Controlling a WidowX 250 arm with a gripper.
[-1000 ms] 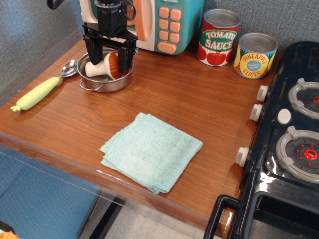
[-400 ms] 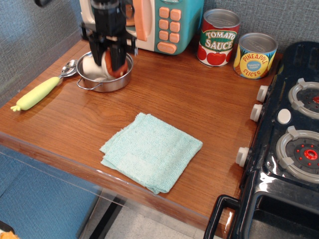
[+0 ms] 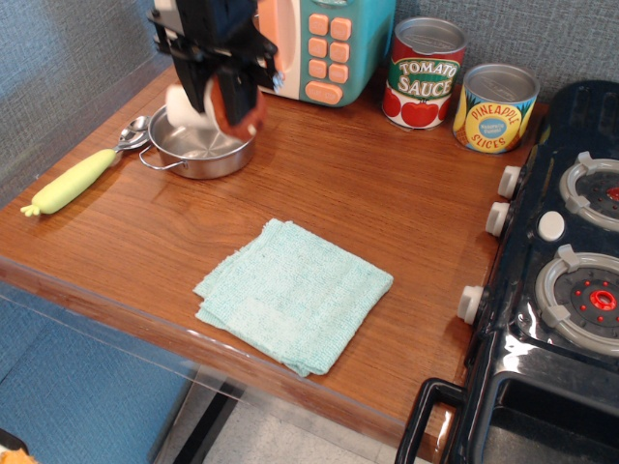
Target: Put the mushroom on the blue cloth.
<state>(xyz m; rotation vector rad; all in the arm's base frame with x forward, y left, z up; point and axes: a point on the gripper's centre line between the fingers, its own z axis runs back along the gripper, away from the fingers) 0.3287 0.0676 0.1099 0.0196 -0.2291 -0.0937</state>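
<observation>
My black gripper (image 3: 215, 97) is shut on the mushroom (image 3: 232, 108), which has a reddish-brown cap to the right and a cream stem to the left. It holds the mushroom on its side, lifted just above the steel pot (image 3: 198, 153) at the back left of the wooden counter. The pot now looks empty. The blue cloth (image 3: 293, 293), a pale aqua folded square, lies flat at the front middle of the counter, well in front and to the right of the gripper.
A yellow-green handled spoon (image 3: 79, 179) lies left of the pot. A toy microwave (image 3: 319, 43) stands right behind the gripper. A tomato sauce can (image 3: 424, 72) and a pineapple can (image 3: 494, 106) stand at the back. A black toy stove (image 3: 561, 271) fills the right side.
The gripper closed on the mushroom lying in the pot and has lifted it up and slightly right, out of the pot. The pot shifted a little.
</observation>
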